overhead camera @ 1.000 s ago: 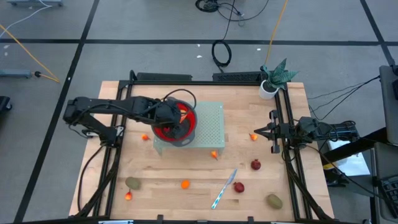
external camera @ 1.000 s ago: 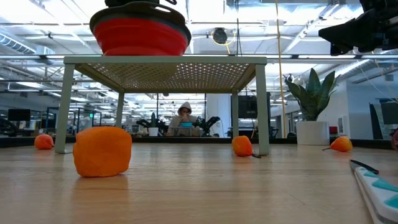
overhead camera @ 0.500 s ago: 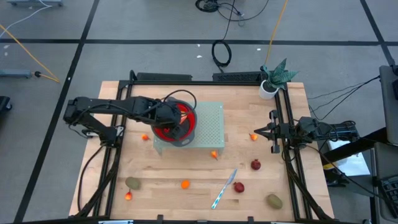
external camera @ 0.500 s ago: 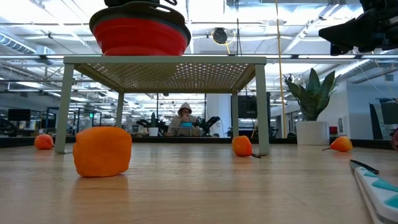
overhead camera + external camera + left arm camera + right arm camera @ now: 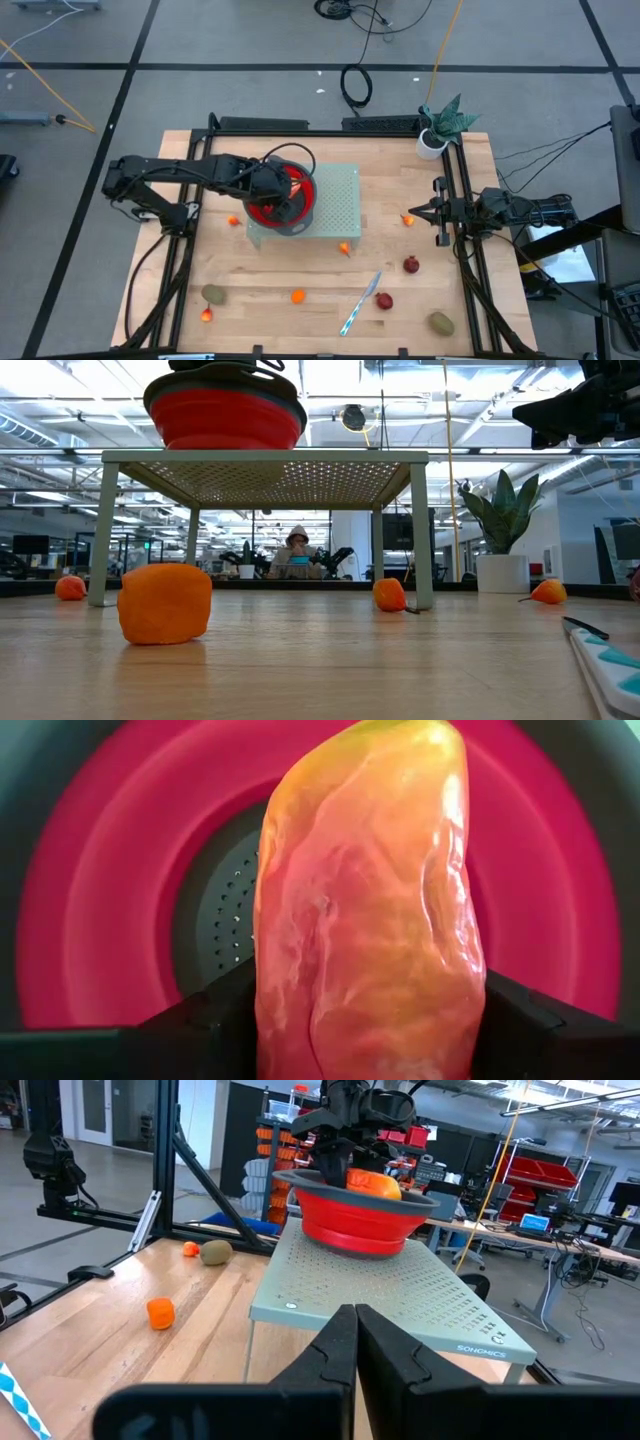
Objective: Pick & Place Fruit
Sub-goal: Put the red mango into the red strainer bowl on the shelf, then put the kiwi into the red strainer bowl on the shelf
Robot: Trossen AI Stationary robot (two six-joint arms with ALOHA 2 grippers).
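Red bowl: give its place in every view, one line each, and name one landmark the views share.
High view: red bowl on the pale perforated stand, under the left gripper.
Low view: upper left, on top of the stand.
Left wrist view: fills the picture, behind an orange-red fruit.
Right wrist view: upper centre, on the stand.
Shared landmark: the stand, except in the left wrist view.
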